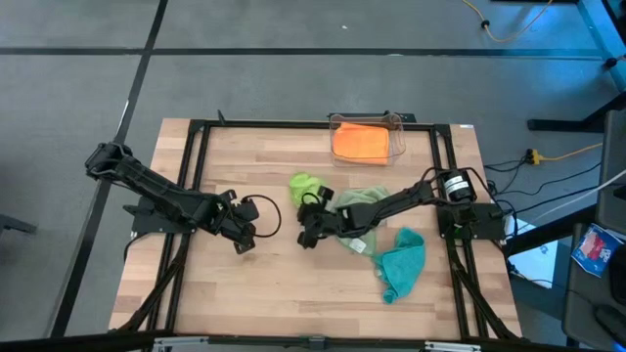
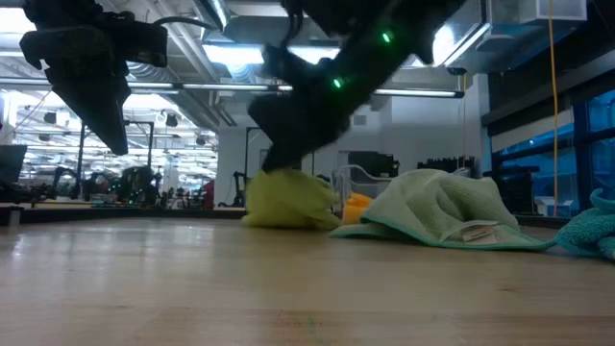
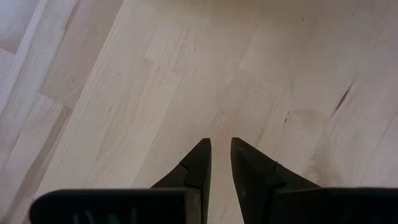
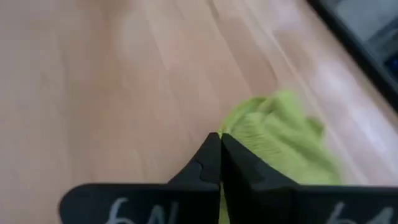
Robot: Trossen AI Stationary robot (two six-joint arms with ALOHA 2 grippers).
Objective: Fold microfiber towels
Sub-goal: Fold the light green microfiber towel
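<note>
The left gripper (image 1: 245, 235) hangs left of centre over bare desk (image 1: 293, 293), its jaws a narrow gap apart, holding nothing. Just right of centre, the right gripper (image 1: 310, 235) is pressed together; whether it has pinched the lime green towel (image 1: 302, 185) lying directly above it in the overhead frame, I cannot tell. The right arm stretches in low from the right, so it seems better placed.
</note>
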